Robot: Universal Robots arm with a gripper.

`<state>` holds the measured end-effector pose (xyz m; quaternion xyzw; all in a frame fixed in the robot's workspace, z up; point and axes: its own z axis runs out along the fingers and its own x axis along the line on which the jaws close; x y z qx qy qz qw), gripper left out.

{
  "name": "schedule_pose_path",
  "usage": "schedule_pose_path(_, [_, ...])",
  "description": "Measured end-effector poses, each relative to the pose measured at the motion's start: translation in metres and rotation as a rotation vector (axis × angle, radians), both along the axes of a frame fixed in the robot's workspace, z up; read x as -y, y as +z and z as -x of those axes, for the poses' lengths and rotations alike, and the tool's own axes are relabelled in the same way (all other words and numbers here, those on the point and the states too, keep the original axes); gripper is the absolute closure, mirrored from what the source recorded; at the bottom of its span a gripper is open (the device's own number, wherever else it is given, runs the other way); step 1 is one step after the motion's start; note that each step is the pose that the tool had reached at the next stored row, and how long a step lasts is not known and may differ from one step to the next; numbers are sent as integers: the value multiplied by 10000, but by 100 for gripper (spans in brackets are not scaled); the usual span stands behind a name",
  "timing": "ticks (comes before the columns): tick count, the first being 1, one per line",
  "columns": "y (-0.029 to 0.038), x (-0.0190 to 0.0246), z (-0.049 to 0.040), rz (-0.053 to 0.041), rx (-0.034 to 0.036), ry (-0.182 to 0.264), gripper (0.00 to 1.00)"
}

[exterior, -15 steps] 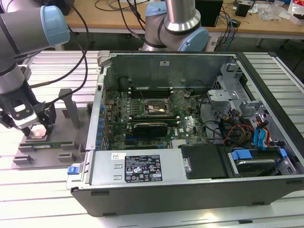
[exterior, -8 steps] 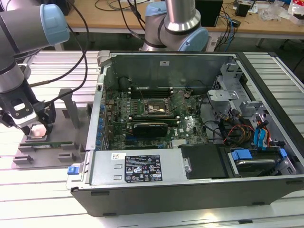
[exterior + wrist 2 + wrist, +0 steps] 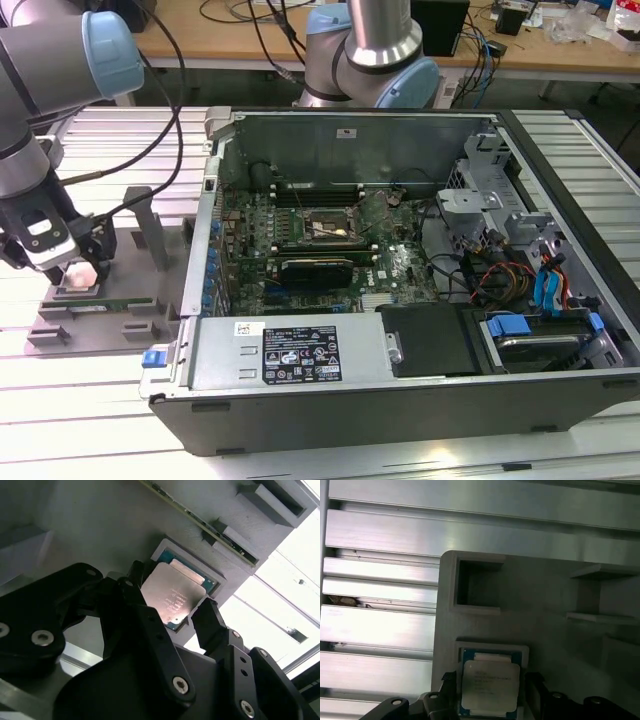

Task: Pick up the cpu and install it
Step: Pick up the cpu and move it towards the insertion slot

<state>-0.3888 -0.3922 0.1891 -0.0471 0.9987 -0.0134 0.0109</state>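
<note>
The gripper (image 3: 80,265) hangs at the exterior view's left, low over a grey fixture (image 3: 60,335) that lies on the slatted aluminium table (image 3: 100,430), just beside the open computer case (image 3: 400,400). The cpu (image 3: 81,278) sits there between the black fingers (image 3: 97,262), in the fixture and well apart from the case.

In the first wrist view the cpu (image 3: 490,680) lies flat in a shallow square pocket of the fixture (image 3: 545,605), metal plate facing up and a green board edge showing round it. It is close to square, so no long axis stands out. Its sides run parallel with the pocket walls and with the fixture's straight outer edge.

The gripper (image 3: 490,681) straddles the chip across two opposite sides. Its jaws are spread only a little wider than the chip, with a thin strip of the pocket's pale rim showing between the chip and one finger (image 3: 532,682).

In the second wrist view the cpu (image 3: 172,592) is likewise framed by the gripper (image 3: 171,591), one finger (image 3: 206,617) near each of two opposite corners. Whether either pad touches the chip cannot be told. A long thin memory stick (image 3: 200,522) lies in a slot of the fixture (image 3: 100,520) near the pocket, and shows in the exterior view (image 3: 108,300) as a green strip just beside the chip.

Inside the case, the socket frame (image 3: 330,228) sits on the board near the exterior view's centre.
</note>
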Motion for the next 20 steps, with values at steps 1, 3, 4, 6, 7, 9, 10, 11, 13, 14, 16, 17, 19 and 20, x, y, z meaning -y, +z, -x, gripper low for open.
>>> schedule_pose_path(1, [-1, 0, 0, 0, 0, 0, 34])
schedule_pose_path(3, [-3, 0, 0, -1, 1, 0, 34])
schedule_pose_path(4, [-3, 0, 0, -1, 1, 0, 35])
schedule_pose_path(6, [-4, 0, 0, -1, 0, 0, 45])
schedule_pose_path(7, [-5, 0, 0, -1, 1, 0, 45])
schedule_pose_path(9, [-7, 0, 0, 0, 1, 0, 45])
schedule_pose_path(10, [-7, 0, 0, -1, 1, 0, 45])
schedule_pose_path(11, [-8, 0, 0, -1, 1, 0, 45])
schedule_pose_path(13, [-9, 0, 0, -1, 1, 0, 45])
schedule_pose_path(14, [-9, 0, 0, 0, 2, 0, 45])
schedule_pose_path(16, [-7, 0, -1, 3, 4, 0, 45])
schedule_pose_path(17, [-2, 0, -1, 1, 6, 0, 45])
schedule_pose_path(19, [34, 0, -1, 4, 3, 0, 45])
schedule_pose_path(20, [50, 0, -1, 4, 1, 0, 45])
